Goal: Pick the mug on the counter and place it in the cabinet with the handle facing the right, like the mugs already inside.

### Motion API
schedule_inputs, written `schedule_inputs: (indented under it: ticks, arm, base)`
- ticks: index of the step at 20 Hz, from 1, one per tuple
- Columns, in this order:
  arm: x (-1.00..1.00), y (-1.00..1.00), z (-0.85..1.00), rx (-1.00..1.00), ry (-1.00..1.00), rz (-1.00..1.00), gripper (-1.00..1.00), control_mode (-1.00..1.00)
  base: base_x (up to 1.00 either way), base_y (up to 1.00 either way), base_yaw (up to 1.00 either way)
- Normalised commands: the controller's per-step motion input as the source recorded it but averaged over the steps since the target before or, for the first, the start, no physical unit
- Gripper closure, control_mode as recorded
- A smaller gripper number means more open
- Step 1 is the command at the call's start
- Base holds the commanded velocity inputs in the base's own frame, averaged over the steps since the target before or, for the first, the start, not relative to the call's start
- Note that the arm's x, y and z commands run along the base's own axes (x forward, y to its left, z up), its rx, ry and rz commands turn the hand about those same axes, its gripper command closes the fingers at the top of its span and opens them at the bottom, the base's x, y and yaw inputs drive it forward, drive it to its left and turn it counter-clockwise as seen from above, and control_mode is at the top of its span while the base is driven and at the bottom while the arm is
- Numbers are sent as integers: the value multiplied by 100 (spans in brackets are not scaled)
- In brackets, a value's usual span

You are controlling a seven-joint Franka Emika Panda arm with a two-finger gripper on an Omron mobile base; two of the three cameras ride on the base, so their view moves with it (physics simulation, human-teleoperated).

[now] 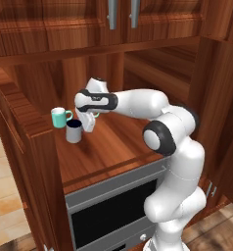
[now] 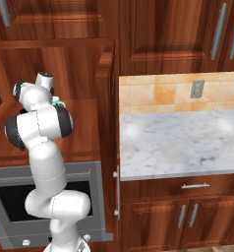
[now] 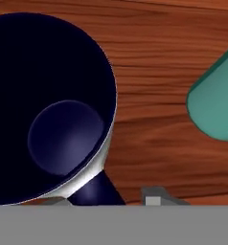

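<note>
The grey mug (image 1: 74, 131) stands upright on the cabinet shelf (image 1: 113, 147), mouth up, so carrying it over from the bench (image 2: 188, 142) looks done. The pincer (image 1: 88, 123) sits just beside the mug on its right; whether its jaws grip the handle (image 3: 94, 191) I cannot tell. Left to do: let go and withdraw. A teal mug (image 1: 60, 117) stands just behind the mug.
</note>
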Motion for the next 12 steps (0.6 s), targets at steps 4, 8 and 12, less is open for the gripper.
schedule_inputs:
  ticks: [4,8,12]
  arm:
    - [-3,5,-10,0,0,-3,-100,-100]
    - [-3,3,-7,0,-1,-2,-100,-100]
    - [-8,-2,-3,0,0,-2,-100,-100]
  base:
    - [0,0,0]
    - [0,0,0]
    - [0,0,0]
